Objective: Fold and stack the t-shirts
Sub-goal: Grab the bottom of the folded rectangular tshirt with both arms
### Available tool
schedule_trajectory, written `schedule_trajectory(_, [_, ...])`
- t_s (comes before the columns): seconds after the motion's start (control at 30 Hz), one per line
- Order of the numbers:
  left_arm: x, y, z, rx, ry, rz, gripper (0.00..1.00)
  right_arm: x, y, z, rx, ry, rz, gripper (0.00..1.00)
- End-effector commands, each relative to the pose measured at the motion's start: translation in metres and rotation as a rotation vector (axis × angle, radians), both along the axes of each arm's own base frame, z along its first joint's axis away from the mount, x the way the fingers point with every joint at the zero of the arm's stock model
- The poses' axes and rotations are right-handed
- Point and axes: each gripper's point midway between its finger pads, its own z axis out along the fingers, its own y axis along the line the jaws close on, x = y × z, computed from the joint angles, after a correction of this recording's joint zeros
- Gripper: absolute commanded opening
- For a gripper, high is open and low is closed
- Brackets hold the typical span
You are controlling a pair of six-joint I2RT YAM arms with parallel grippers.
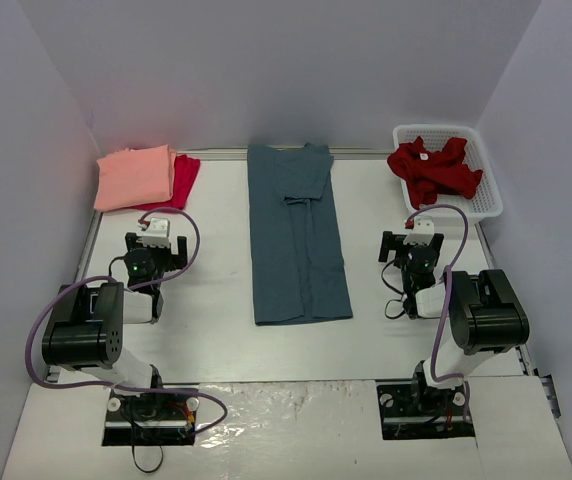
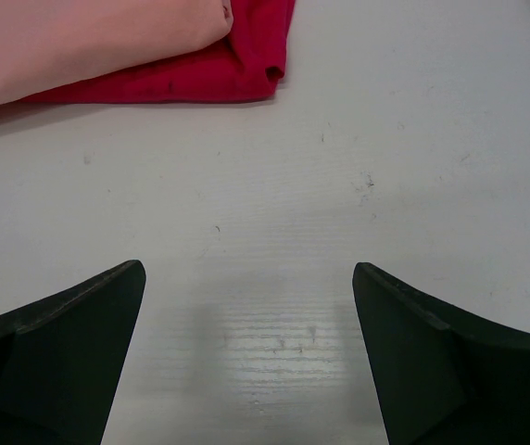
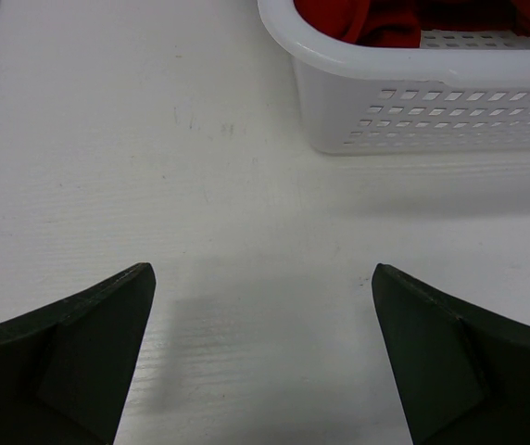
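Blue shirt (image 1: 296, 240) lies flat at the middle of the table (image 1: 216, 340), already narrowed to a long strip. Its long axis runs from the far edge towards the arms, with the near end drifting slightly right. The folded-in sleeve sits in the far half, so the neck probably points away and the hem towards the arms.

Pink shirt (image 1: 136, 177) rests folded on the crimson shirt (image 1: 184, 178) at far left. The dark red shirt (image 1: 433, 170) is crumpled in the basket (image 1: 486, 200) at far right.

The left gripper (image 2: 246, 278) and right gripper (image 3: 263, 278) hang over bare table on either side of the strip, jaws fully spread and holding nothing.

The likely step is the crosswise fold. Each gripper should pinch one near corner through all layers, lift both together and carry the hem level towards the far end, so that the edges meet squarely.
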Motion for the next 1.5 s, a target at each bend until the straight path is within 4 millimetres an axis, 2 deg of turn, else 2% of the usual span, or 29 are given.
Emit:
schedule_trajectory(0.0, [0.01,-0.001,0.022,-0.004,-0.069,0.0,0.94,0.02,-0.002,0.048,0.019,-0.191,-0.015,1.0])
schedule_trajectory(0.9, [0.011,-0.001,0.022,-0.005,-0.071,0.002,0.94,0.02,-0.002,0.048,0.019,-0.191,-0.014,1.0])
schedule_trajectory(1.0, [0.012,0.007,0.02,-0.01,-0.057,0.053,0.94,0.02,-0.001,0.048,0.021,-0.191,-0.014,1.0])
schedule_trajectory(1.33, [0.011,0.005,0.021,-0.001,-0.058,0.059,0.94,0.021,-0.001,0.047,0.024,-0.187,-0.013,1.0])
schedule_trajectory(1.47, [0.011,0.013,0.019,-0.002,-0.047,0.114,0.94,0.021,-0.009,0.047,0.03,-0.185,-0.053,1.0])
